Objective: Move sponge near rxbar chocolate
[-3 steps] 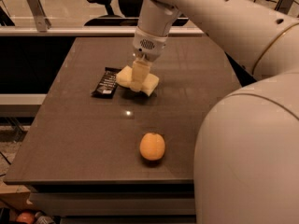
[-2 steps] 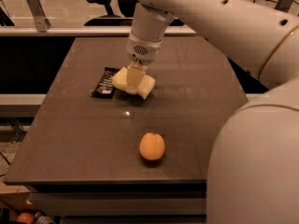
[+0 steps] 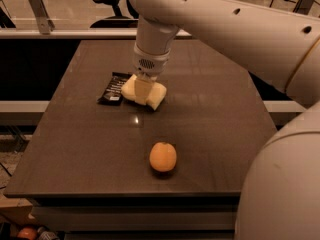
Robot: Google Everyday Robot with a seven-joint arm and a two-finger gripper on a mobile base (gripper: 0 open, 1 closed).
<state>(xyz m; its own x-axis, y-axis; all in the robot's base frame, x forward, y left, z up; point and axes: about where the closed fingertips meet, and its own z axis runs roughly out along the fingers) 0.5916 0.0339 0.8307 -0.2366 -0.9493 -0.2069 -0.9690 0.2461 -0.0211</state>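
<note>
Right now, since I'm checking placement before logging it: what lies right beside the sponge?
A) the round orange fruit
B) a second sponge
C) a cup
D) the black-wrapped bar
D: the rxbar chocolate lies right beside the sponge, on its side toward the picture's left, while the gripper is down on the sponge.

A raised camera looks down across the table (image 3: pixel 215 134), end effector (image 3: pixel 143 91) at upper centre.

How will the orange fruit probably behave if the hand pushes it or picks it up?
The fruit looks round, so it would likely roll rather than slide. Its smooth skin may be slippery to grip. The hand is away from it, at the sponge beside the bar.
</note>
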